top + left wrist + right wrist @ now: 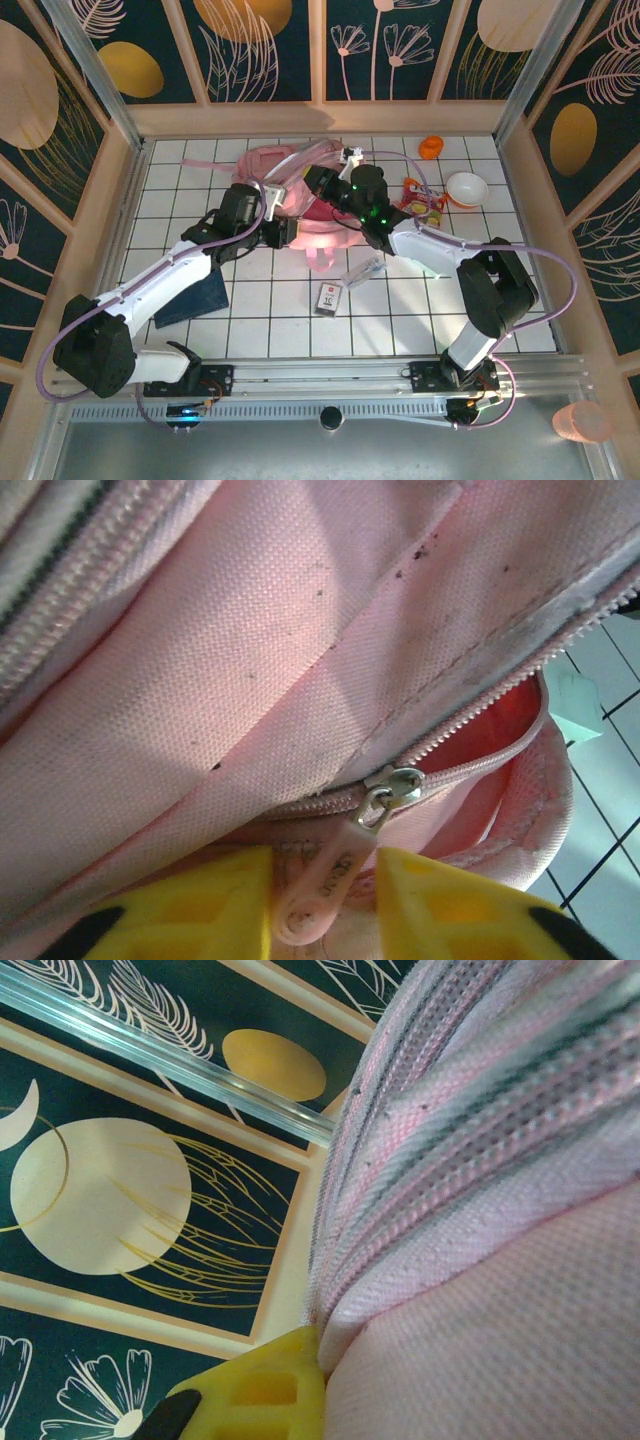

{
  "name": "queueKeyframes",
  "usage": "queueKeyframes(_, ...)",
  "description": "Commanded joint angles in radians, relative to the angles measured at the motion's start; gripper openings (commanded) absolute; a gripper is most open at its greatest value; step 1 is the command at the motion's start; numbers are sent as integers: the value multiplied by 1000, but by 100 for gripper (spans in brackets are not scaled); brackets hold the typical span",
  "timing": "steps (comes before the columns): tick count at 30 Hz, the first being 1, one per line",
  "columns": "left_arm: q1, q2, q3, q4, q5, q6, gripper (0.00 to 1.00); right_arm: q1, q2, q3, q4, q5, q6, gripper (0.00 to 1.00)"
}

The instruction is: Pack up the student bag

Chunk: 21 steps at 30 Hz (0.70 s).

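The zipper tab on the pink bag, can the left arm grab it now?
Probably yes. The zipper tab sits right between the yellow fingers of the left gripper, with nothing in the way.

From above, my arms cover much of the student bag, the print on the card at its 6 o'clock is too small to read, in my left wrist view the picture edge at 6 o'clock cuts off the fingers of my left gripper, and in my right wrist view pink fabric hides all but one finger of my right gripper.
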Motion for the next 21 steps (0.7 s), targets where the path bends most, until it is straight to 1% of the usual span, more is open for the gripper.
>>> queueKeyframes(1, -11, -5, 29, 20, 40, 17, 15, 12, -14, 76, 94, 5, -36, 0)
queueKeyframes(3, -11, -9, 29, 6, 29, 19, 6, 11, -15, 83, 77, 7, -43, 0)
queueKeyframes(6, -11, -8, 29, -23, 1, 12, 0, 9, -20, 91, 64, 3, -53, 0)
queueKeyframes(12, -5, 7, 29, -90, -123, 1, 0, -8, -40, 95, 52, -37, -57, 0)
queueKeyframes(14, 12, 15, 29, -116, -160, 0, 0, -18, -57, 96, 49, -61, -55, 0)
queueKeyframes(17, 74, 21, 17, -138, -167, 7, 0, -44, -85, 102, 42, -120, -59, 0)
queueKeyframes(21, 171, 17, -3, -123, -164, 33, 0, -89, -111, 117, 30, -229, -46, 0)
